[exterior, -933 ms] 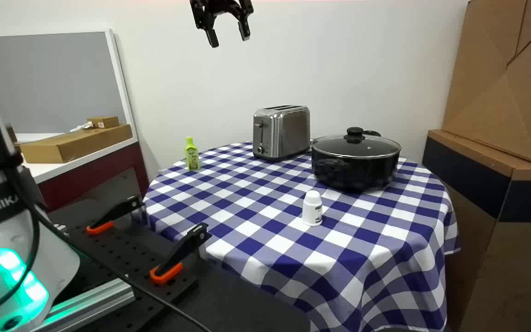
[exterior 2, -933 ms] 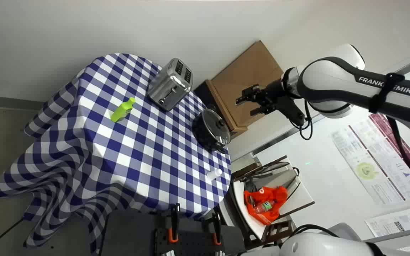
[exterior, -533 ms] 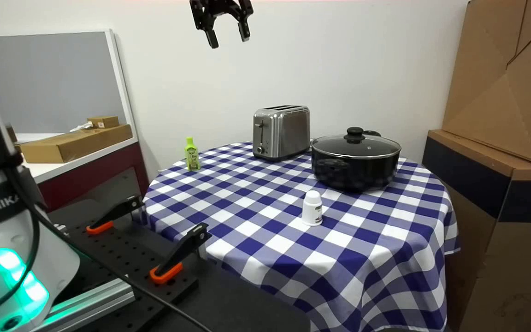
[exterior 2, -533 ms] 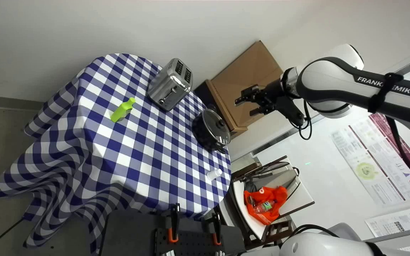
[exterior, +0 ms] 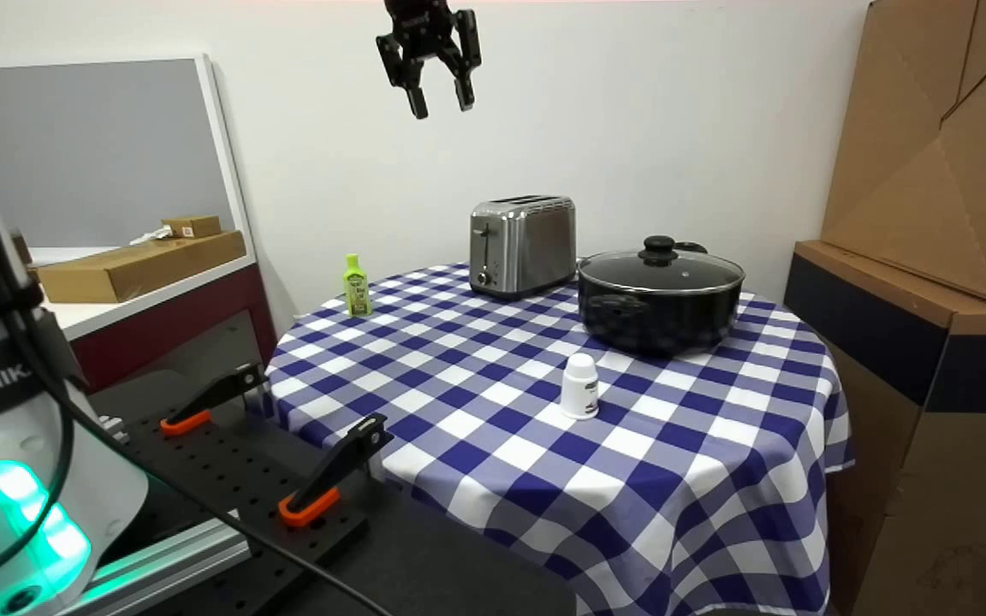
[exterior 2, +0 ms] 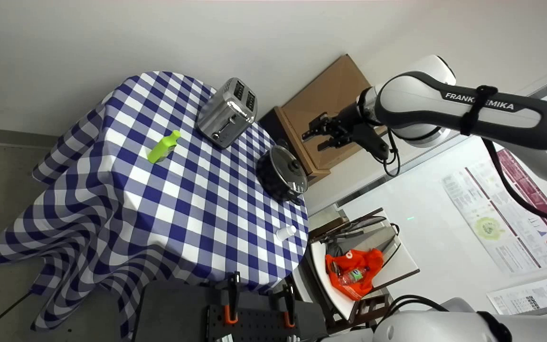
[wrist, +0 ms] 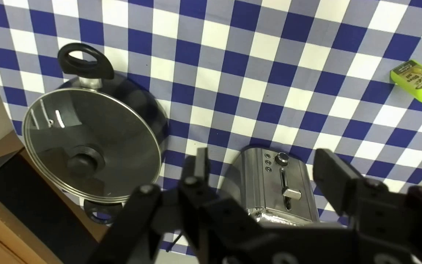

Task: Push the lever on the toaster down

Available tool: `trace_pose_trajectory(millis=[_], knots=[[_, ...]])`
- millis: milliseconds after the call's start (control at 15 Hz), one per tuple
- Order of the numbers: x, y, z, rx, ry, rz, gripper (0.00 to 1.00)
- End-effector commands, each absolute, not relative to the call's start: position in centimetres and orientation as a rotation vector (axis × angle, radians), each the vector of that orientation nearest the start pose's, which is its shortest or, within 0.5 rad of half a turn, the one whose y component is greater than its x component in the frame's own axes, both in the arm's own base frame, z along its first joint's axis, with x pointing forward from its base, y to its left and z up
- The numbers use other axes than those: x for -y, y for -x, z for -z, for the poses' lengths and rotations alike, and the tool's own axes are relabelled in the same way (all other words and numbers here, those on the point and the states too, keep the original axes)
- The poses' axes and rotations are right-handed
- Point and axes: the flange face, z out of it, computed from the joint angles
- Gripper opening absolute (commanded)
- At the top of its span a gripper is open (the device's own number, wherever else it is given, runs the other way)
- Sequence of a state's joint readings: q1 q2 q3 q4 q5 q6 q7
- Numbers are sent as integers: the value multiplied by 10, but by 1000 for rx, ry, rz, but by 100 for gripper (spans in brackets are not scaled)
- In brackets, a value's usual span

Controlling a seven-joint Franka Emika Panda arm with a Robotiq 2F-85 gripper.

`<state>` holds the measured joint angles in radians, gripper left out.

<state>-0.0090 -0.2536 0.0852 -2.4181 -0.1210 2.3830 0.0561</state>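
Note:
The shiny silver toaster (exterior: 540,248) stands upright at the back of the checkered table. It also shows in an exterior view from above (exterior 2: 219,116) and in the wrist view (wrist: 251,183). Its lever (wrist: 291,193) sits in the upper part of the slot on the front face, with a round dial (wrist: 282,158) below the slot. My gripper (exterior: 442,109) hangs in the air well above the toaster, apart from it; it also shows in an exterior view (exterior 2: 313,142). In the wrist view the gripper (wrist: 262,153) is open and empty, with the toaster seen between its fingers.
A black lidded pot (exterior: 656,316) stands right beside the toaster. A green bottle (exterior: 357,291) and a white bottle (exterior: 579,389) stand on the table. Cardboard boxes (exterior: 929,171) rise behind the pot's side. Black clamps (exterior: 335,470) sit by the near table edge.
My gripper has moved down and to the right in an exterior view, and left towards the toaster in the view from above. It has begun to close. The toaster and the other objects have not moved.

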Motion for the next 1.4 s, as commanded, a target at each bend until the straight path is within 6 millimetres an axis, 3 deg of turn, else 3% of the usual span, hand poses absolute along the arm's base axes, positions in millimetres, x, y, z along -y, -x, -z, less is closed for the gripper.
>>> trace_pose_trajectory(millis=[0, 400, 933, 1333], knots=[[-63, -512, -418, 321, 3232, 393, 45], [-148, -548, -380, 663, 3276, 472, 0], [-191, -603, -322, 839, 3366, 638, 0], [-208, -636, -271, 878, 3377, 585, 0]])
